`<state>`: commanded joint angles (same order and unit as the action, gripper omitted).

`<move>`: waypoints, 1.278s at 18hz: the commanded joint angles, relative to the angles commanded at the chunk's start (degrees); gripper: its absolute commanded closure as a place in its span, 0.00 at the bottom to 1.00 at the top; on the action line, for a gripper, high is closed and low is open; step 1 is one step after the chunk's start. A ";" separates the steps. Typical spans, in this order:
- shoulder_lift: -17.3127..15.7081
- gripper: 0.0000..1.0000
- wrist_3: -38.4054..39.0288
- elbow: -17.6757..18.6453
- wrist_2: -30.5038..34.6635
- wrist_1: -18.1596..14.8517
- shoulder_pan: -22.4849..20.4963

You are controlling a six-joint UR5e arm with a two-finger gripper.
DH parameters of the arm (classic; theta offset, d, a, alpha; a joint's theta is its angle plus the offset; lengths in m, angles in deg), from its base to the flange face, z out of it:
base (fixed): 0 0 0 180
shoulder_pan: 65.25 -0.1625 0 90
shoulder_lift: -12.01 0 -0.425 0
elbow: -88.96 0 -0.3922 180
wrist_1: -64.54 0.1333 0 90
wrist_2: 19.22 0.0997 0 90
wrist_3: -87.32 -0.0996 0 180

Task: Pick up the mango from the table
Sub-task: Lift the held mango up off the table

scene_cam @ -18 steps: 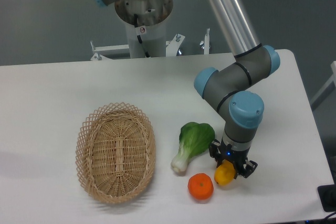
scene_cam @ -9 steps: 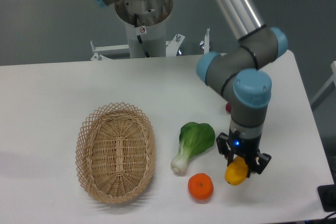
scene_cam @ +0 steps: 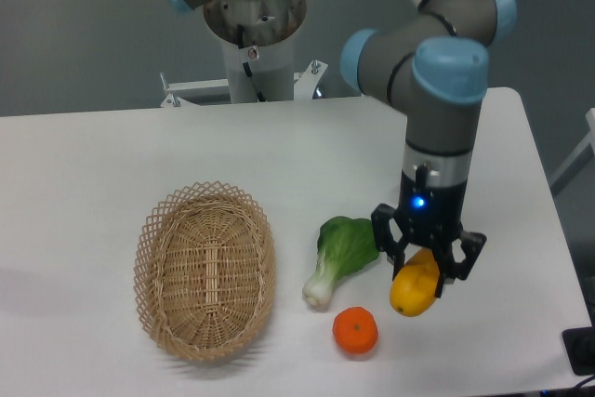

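Fixed camera view, single frame. Large flat white table (scene_cam: 112,165) with rounded corners, filling most of the frame. Grey-and-blue robot arm (scene_cam: 437,62) descending from the top centre to right of centre. Black two-finger gripper (scene_cam: 427,264) at lower right, pointing downward, jaws closed on the elongated smooth yellow-orange mango (scene_cam: 415,287). Mango held between the fingers, tilted, lower end hanging below the fingertips; seemingly raised off the tabletop, though contact not certain from this angle. Round orange tangerine (scene_cam: 355,331) on the table at lower centre, just left of and below the mango, apart from it. Green leafy bok choy (scene_cam: 340,253) with pale white stem lying on the table left of the gripper, leaf end near the left finger, stem end pointing to the lower left. Oval woven wicker basket (scene_cam: 204,269) at lower left of the frame, well apart from the gripper. Silver cylindrical arm base (scene_cam: 253,34) at top centre, behind the far table edge.
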<state>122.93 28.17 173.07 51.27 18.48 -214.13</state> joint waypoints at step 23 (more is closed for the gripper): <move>-5.28 0.65 -8.53 0.00 -10.19 -9.32 -10.38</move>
<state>117.66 19.65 173.07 41.07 9.17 -224.51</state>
